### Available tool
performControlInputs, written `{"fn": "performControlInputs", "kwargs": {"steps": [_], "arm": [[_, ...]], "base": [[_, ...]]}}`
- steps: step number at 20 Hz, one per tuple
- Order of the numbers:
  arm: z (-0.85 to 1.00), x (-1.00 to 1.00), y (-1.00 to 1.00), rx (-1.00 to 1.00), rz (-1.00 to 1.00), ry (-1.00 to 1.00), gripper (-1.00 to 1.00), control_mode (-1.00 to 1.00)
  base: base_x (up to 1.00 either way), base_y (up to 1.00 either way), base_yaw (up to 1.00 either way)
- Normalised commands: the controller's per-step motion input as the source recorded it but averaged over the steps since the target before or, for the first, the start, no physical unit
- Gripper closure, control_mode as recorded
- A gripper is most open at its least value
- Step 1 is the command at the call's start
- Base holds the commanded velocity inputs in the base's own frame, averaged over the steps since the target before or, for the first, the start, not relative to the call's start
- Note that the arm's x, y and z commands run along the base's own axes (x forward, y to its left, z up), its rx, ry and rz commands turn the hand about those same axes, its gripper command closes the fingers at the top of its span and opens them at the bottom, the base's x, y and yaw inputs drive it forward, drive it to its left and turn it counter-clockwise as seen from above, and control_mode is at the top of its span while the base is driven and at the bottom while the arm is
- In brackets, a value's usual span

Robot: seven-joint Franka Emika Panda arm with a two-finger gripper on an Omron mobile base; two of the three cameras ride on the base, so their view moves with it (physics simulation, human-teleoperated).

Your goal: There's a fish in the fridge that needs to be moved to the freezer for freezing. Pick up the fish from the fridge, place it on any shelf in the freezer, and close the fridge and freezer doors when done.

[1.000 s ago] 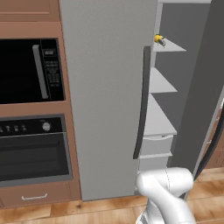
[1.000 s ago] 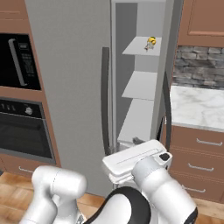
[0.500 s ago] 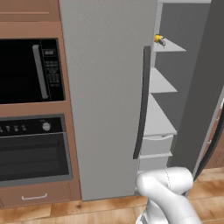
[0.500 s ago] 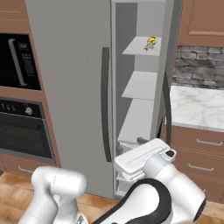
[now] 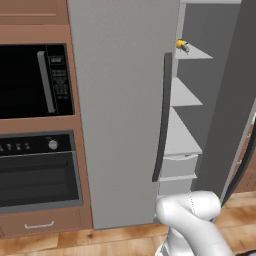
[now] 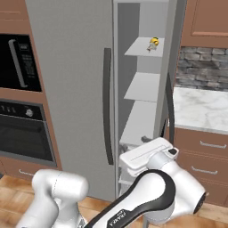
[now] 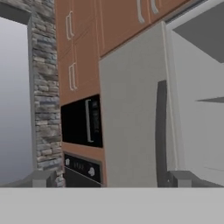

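With the fish [image 6: 153, 43] on the freezer's top shelf [image 6: 143, 47] and the gripper [image 7: 111, 179] wide and empty, swing the freezer door [image 5: 235, 100] fully shut.

Shut fridge door [image 7: 131, 118] — microwave [image 7: 82, 121] beside it.

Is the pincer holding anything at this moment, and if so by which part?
Nothing is held: the pincer is open and empty, and the fish lies on a freezer shelf.
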Motion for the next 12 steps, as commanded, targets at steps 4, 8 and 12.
{"fn": "performControlInputs", "kwargs": {"steps": [4, 8, 12], "arm": [[-0.13, 0.27, -0.01, 0.0, 0.01, 0.0, -1.0, -1.0], [-0.11, 0.34, 0.0, 0.0, 0.02, 0.0, -1.0, -1.0], [-0.09, 0.36, 0.0, 0.0, 0.03, 0.0, -1.0, -1.0]], "base": [[0.0, 0.0, 0.0], [0.0, 0.0, 0.0], [0.0, 0.0, 0.0]]}}
